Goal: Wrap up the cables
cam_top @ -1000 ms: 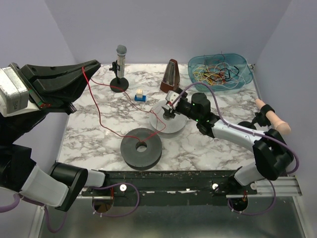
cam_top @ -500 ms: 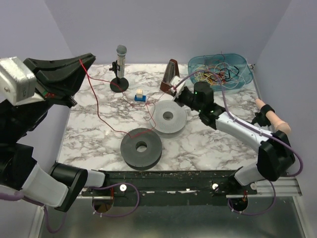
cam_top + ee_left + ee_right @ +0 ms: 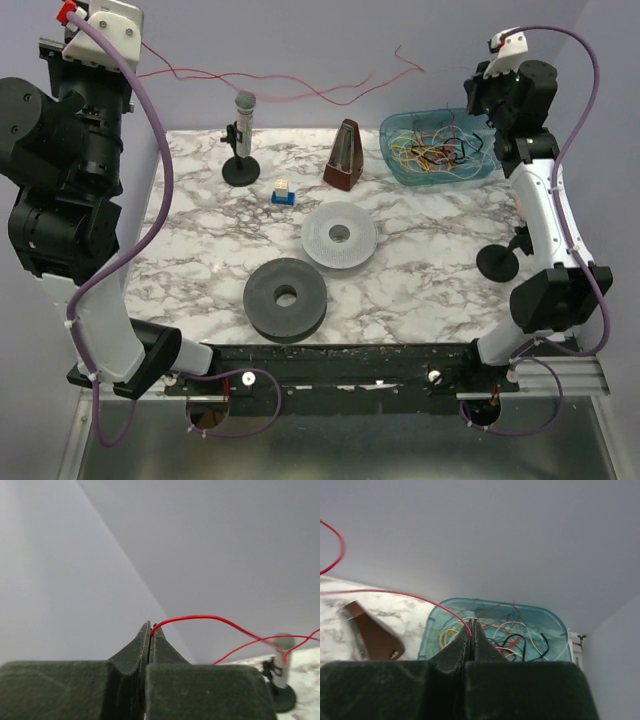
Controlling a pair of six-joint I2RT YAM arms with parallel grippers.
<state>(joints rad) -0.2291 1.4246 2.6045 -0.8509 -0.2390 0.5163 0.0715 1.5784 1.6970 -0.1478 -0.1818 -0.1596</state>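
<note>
A thin red cable (image 3: 280, 97) hangs in a shallow arc in front of the back wall, stretched between my two raised arms. My left gripper (image 3: 150, 630) is shut on one end of the red cable (image 3: 200, 616), high at the far left. On the far right, my right gripper (image 3: 472, 625) is shut on the cable (image 3: 395, 594) above the teal tub (image 3: 490, 601). The tub (image 3: 395, 160) holds a multicoloured tangle of cables (image 3: 440, 152). A short free end of the red cable curls up near the right arm.
On the marble table stand a microphone on a stand (image 3: 243, 125), a brown metronome (image 3: 346, 155) and a small blue and white block (image 3: 283, 192). A white disc (image 3: 340, 237) and a dark grey disc (image 3: 286, 296) lie mid-table. A black round foot (image 3: 497, 262) sits by the right arm.
The right gripper has shut on the red cable by the white disc and risen to above the tub. The left arm has swung back to the left. The cable is lifted off the table.
</note>
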